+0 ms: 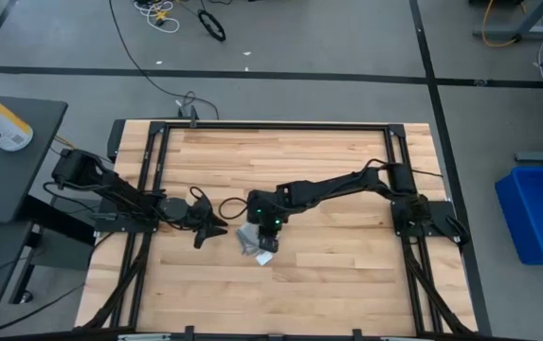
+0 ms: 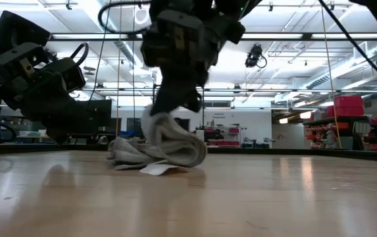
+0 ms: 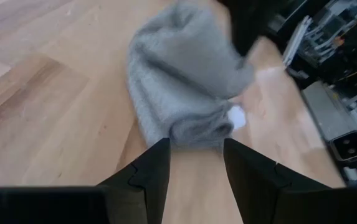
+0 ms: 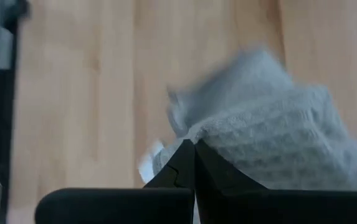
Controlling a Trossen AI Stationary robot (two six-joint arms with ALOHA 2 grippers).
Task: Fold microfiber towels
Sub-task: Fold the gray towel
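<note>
Grey towel (image 1: 254, 239) lay bunched near the middle of the wooden desk (image 1: 328, 294). Right hand (image 1: 269, 225), fingers pinched on an upper fold, should lift slowly. Left hand (image 1: 216, 230), fingers apart beside it, should take a corner.

1. One microfiber towel (image 1: 252, 239) — a single grey cloth, bunched near the middle of the counter (image 1: 328, 284).
2. One white tag (image 2: 156, 170) — at the towel's edge, lying on the counter.
3. Two arms, each with one hand: the right hand (image 1: 269, 231) sits on the towel with its fingers pressed together on the cloth; the left hand (image 1: 210, 227) is just beside the towel, fingers apart.
4. One counter, of pale wood, under the towel.
5. One blue bin (image 1: 541, 213) — on the floor, well apart from the towel.
</note>
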